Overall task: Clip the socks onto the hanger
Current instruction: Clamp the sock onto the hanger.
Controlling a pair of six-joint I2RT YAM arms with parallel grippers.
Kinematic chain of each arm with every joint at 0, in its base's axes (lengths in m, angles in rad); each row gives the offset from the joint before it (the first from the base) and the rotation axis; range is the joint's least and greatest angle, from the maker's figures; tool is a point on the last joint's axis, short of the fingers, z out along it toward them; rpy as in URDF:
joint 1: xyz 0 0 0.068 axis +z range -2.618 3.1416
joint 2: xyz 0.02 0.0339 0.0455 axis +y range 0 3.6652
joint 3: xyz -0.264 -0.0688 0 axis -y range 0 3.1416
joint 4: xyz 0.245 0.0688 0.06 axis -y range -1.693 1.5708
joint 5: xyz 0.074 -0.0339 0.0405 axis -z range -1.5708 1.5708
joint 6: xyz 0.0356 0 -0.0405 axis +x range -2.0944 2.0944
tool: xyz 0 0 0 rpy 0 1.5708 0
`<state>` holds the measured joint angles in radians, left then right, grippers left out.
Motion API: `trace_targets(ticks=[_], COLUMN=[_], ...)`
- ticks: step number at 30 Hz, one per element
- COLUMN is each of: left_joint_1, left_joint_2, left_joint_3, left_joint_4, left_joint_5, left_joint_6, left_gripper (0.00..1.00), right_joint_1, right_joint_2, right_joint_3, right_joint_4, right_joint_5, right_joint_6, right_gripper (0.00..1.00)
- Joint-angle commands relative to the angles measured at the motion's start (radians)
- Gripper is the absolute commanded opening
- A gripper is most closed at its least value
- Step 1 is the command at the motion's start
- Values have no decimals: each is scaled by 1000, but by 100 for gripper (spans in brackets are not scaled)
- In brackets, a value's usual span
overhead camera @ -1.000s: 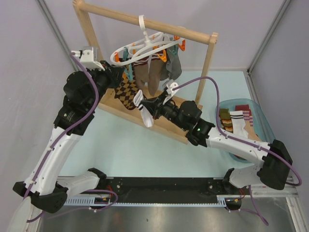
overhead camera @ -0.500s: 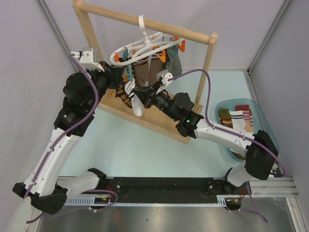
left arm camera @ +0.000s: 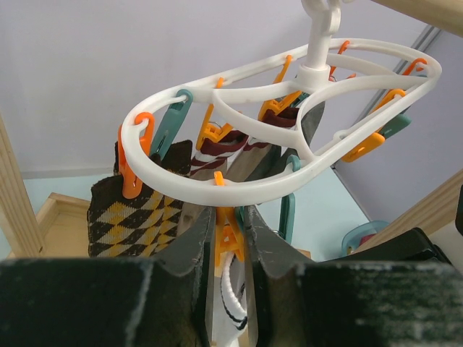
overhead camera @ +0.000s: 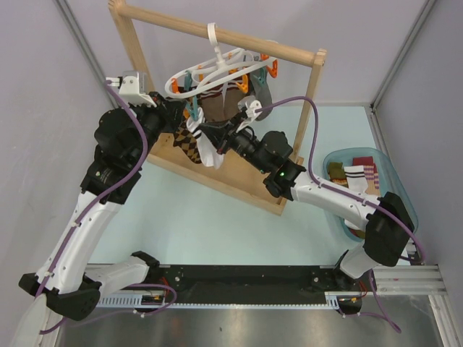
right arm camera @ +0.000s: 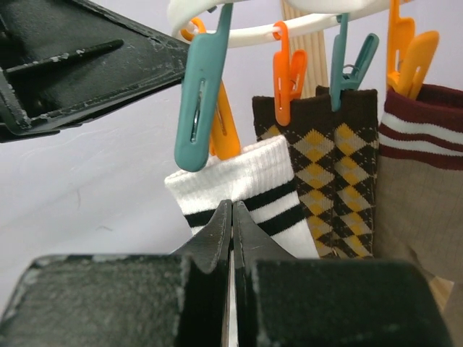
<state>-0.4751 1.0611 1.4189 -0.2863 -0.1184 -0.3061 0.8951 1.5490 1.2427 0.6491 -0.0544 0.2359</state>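
1. One white sock (right arm camera: 249,181) with dark stripes hangs cuff-up just under the hanger's (left arm camera: 253,194) near rim, its length running straight down.
2. The right gripper (right arm camera: 231,217) is clamped tight on this sock at the cuff stripes, holding it up from beneath the hanger.
3. The left gripper (left arm camera: 227,249), the nearer one to the hanger's rim, is closed on an orange clip (left arm camera: 228,242), pinching it from both sides.
4. The cuff lies directly below that clip, so the coming move looks like a short rise into its mouth. Whether the cuff is already between the clip's tips, I cannot tell.
5. Two neighbours hang clipped under the hanger: an argyle sock (right arm camera: 325,166) and a tan sock (right arm camera: 423,195) with maroon stripes.
6. The hanger hooks on a wooden rack (overhead camera: 289,49) standing on a pale blue table (overhead camera: 217,224). Right of the hanger, a bin (overhead camera: 394,173) holds more socks (overhead camera: 354,179).
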Motion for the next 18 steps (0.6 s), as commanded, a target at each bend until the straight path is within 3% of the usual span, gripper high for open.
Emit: trace_targets(ticks=[1, 18], left_joint_1=[1, 1], left_joint_2=[-26, -27], left_joint_3=[-11, -8], left_joint_4=[-86, -96], left_joint_5=[49, 54], left_joint_6=[19, 19], left_gripper=[0, 0], right_joint_1=[-1, -5], right_joint_2=[16, 37], right_joint_3=[58, 101], right_joint_4=[63, 81], right_joint_5=[-25, -36], right_joint_6=[5, -3], right_gripper=[0, 0])
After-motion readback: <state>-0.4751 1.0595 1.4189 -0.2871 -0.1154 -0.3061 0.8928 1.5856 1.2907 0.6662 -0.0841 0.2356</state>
